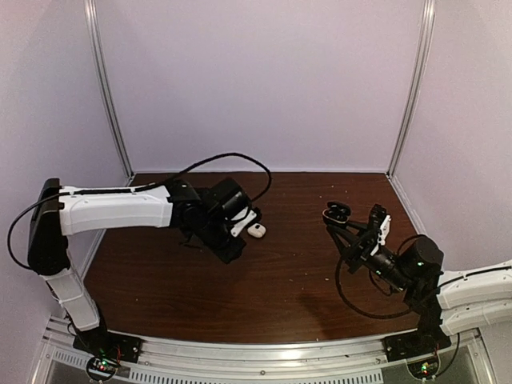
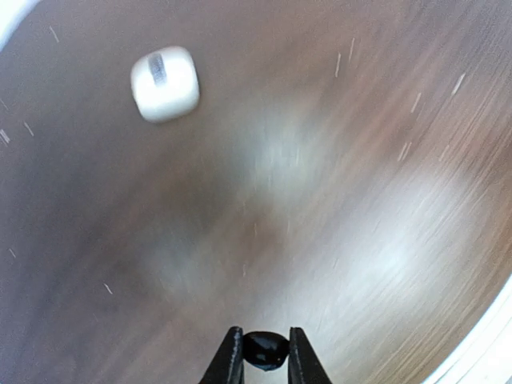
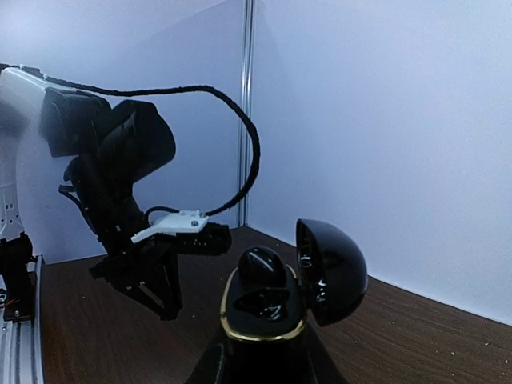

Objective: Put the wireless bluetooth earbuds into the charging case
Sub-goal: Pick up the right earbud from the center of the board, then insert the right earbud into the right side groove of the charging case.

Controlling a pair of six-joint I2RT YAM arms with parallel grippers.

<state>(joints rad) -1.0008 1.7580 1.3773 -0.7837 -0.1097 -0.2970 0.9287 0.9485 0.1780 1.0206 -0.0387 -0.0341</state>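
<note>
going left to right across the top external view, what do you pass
left arm's white link → white case → black charging case, lid open → right arm's black wrist

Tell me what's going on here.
The right pincer holds the black case up over the table. Its lid is open, and what looks like one bud is seated inside. The left pincer is shut on a second black bud, near a closed white case lying on the table. That bud is not yet in the black case.
</note>
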